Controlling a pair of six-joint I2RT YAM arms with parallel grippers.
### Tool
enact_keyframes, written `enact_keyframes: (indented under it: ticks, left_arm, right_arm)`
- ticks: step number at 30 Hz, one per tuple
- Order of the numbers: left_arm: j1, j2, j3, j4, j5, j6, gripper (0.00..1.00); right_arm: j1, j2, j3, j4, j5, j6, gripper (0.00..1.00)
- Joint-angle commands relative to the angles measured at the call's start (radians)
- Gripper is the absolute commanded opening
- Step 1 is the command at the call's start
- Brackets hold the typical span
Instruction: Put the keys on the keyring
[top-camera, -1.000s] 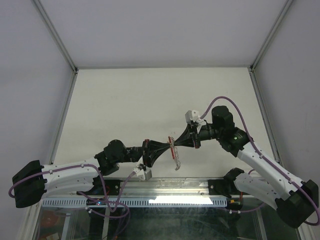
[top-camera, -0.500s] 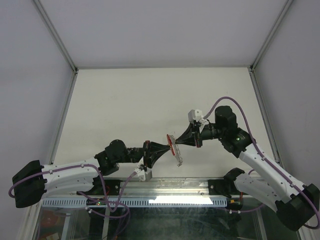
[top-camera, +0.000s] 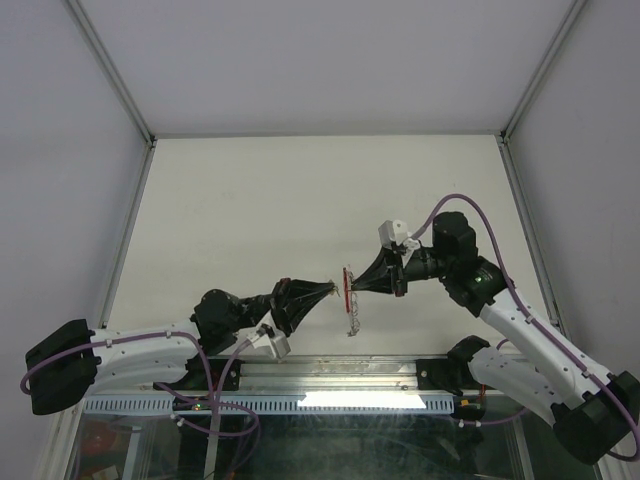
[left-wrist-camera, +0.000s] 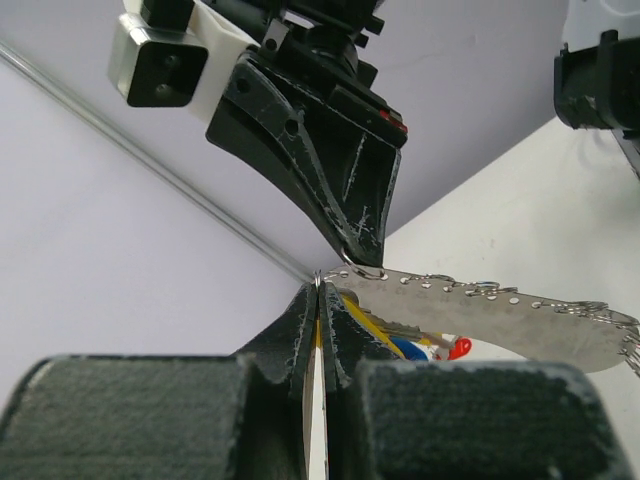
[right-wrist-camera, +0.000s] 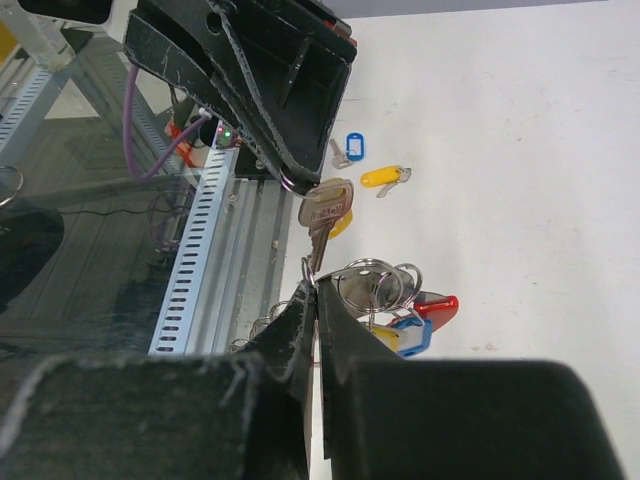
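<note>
Over the near table edge, mid-air, tip to tip with the other arm: left gripper (top-camera: 327, 287) pinched fully shut. Clamps the held key (right-wrist-camera: 325, 208) by the small ring at its head. Hangs blade-down from those tips in right wrist view, dull silver, with a yellow tag partly behind it. Shows only as a thin edge between the closed fingers in left wrist view, with a yellow streak beside it.

Facing it, almost touching: right gripper (top-camera: 355, 285), also closed tight. Grips the keyring (top-camera: 347, 284) at one end. Bites the end loop of a silver perforated strip in left wrist view, with the strip running off to the right, away from the tips. Reads in top view as a short red band standing upright between the two gripper tips, with a chain of small rings dangling below it toward the table edge.

Bunched under the right fingers in right wrist view: several silver rings of the keyring, overlapping. Carry a red tag (right-wrist-camera: 437, 306), a blue tag (right-wrist-camera: 412, 335) and a bit of a yellow one, all hanging together. Cannot tell which ring takes which tag.

Further out, flat on the white table (top-camera: 300, 200): blue-tagged key (right-wrist-camera: 349, 148) and yellow-tagged key (right-wrist-camera: 383, 177). Lie close together, not touching, loose, apart from both grippers.
</note>
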Motion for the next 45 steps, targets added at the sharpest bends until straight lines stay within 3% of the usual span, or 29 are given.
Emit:
enact_keyframes:
  ticks: [1,4,15,23,30,45]
  left_arm:
    - [-0.01,-0.006,-0.022,0.146,0.012,-0.024,0.0]
    - [-0.01,-0.007,-0.022,0.123,0.025,0.023,0.0]
    - [-0.01,0.039,-0.031,0.141,0.018,0.082,0.0]
    - [0.014,0.18,-0.077,0.412,0.021,0.017,0.0]
    - [0.062,0.271,-0.08,0.557,0.07,-0.041,0.0]
    - [0.08,0.242,-0.061,0.493,0.143,-0.067,0.0]
  right_arm:
    - [-0.004,0.015,0.071,0.022,-0.063,0.044,0.0]
    - [-0.004,0.045,0.099,-0.009,-0.091,0.069,0.0]
    - [-0.002,0.085,0.063,0.199,-0.135,0.364,0.0]
    - [-0.003,0.109,0.004,0.311,-0.103,0.494,0.0]
    - [-0.004,0.127,-0.014,0.293,-0.097,0.511,0.0]
    - [-0.002,0.143,-0.024,0.31,-0.092,0.537,0.0]
